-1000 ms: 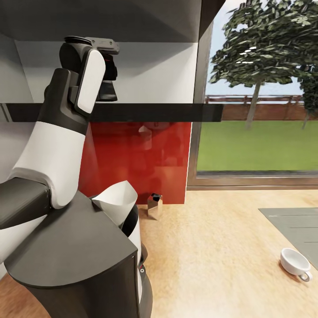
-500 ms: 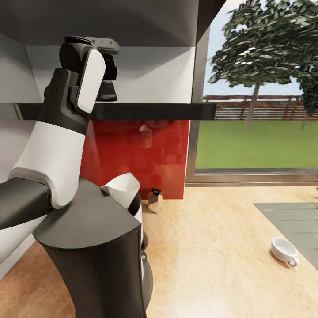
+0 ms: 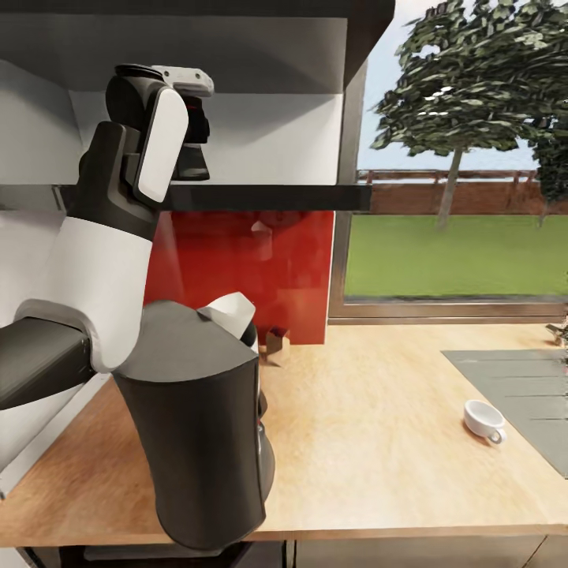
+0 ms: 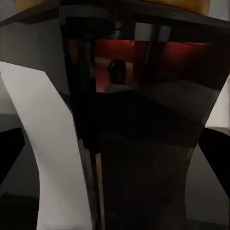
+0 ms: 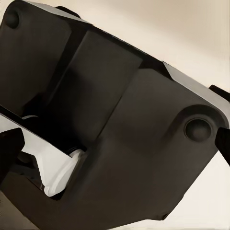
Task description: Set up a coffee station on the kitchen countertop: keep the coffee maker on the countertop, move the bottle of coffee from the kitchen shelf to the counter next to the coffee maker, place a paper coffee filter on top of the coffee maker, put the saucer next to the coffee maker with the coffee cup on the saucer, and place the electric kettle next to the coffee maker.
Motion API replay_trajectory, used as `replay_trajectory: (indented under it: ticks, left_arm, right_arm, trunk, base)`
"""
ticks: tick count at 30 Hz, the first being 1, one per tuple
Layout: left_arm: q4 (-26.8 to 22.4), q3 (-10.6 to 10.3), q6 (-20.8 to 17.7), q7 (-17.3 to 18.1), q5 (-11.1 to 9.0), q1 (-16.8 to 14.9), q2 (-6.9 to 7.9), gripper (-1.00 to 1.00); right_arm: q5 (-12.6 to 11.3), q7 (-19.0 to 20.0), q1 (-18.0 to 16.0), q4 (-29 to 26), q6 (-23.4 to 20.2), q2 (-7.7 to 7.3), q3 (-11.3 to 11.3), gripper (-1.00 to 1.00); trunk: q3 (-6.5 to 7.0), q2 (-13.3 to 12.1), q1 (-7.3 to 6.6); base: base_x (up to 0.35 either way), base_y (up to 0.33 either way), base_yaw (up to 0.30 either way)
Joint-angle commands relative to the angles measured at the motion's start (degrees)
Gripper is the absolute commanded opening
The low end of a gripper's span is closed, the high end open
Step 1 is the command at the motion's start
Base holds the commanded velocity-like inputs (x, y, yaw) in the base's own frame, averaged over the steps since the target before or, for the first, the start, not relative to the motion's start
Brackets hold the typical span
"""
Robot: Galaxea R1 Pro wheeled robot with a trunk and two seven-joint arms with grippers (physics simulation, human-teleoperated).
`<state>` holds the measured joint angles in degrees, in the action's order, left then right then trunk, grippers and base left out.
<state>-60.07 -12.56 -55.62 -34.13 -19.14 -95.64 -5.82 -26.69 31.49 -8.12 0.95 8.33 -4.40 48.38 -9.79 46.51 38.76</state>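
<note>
The dark coffee maker [image 3: 197,442] stands at the counter's front left edge, with a white paper filter [image 3: 230,312] sticking out of its top. My left arm is raised in front of the shelf, and its gripper [image 3: 192,162] hangs high above the machine. In the left wrist view its dark fingertips [image 4: 10,153] sit wide apart. The right gripper [image 5: 115,143] is open over my own dark base and the floor. A white coffee cup [image 3: 483,418] lies on the counter at the right.
A small silver container with a dark top [image 3: 276,343] stands against the red backsplash [image 3: 260,268]. A dark shelf [image 3: 260,197] runs above it under the upper cabinet. A grey draining board is at the counter's right, and a window [image 3: 457,237] is behind.
The camera has drawn back, so the whole picture shifted: the coffee maker and cup look smaller and the counter's front edge now shows. The left arm keeps its pose.
</note>
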Motion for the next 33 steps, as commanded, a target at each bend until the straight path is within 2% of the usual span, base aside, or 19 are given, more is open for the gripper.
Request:
replay_trajectory:
  ticks: [1,19,33]
  left_arm:
    - [0.0,-0.1,-0.1,-0.6,-0.6,-0.1,0.02,-1.00]
    - [-0.1,0.3,-0.1,-0.6,-0.6,-0.1,0.02,-1.00]
    - [-2.1,0.6,-0.1,-0.4,-0.6,-0.1,0.26,-1.00]
  right_arm:
    - [-0.5,0.2,-0.1,0.1,0.3,0.01,0.5,1.00]
    - [-0.5,0.2,-0.1,0.1,0.3,0.01,0.5,1.00]
    - [-0.5,0.2,-0.1,0.1,0.3,0.01,0.5,1.00]
  trunk:
    - [-0.09,0.1,-0.02]
    - [-0.09,0.1,-0.02]
    - [-0.09,0.1,-0.02]
  base:
    - [-0.305,0.000,0.000]
    - [-0.332,0.000,0.000]
    - [-0.337,0.000,0.000]
